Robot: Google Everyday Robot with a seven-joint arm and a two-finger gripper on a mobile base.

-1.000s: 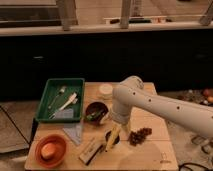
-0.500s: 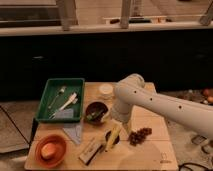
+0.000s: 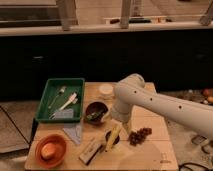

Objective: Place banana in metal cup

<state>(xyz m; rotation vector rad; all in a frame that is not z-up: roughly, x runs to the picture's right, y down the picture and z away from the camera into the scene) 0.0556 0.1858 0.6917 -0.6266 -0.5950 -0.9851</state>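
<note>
The pale-yellow banana (image 3: pixel 113 136) stands tilted on the wooden table (image 3: pixel 150 157), just in front of the dark brown bowl (image 3: pixel 95 112). Its middle lies across a small dark round shape (image 3: pixel 108 140). I cannot tell whether that shape is the metal cup, and no shiny cup shows elsewhere. My gripper (image 3: pixel 122 128) hangs from the white arm (image 3: pixel 150 102) right at the banana's upper end, between the bowl and a bunch of dark grapes (image 3: pixel 140 135).
A green tray (image 3: pixel 46 100) with utensils lies at the back left. An orange bowl (image 3: pixel 50 150) holding a round fruit is at the front left. A grey cloth (image 3: pixel 75 132) and a tan block (image 3: pixel 92 150) lie near the front. A light cup (image 3: pixel 106 90) stands at the back.
</note>
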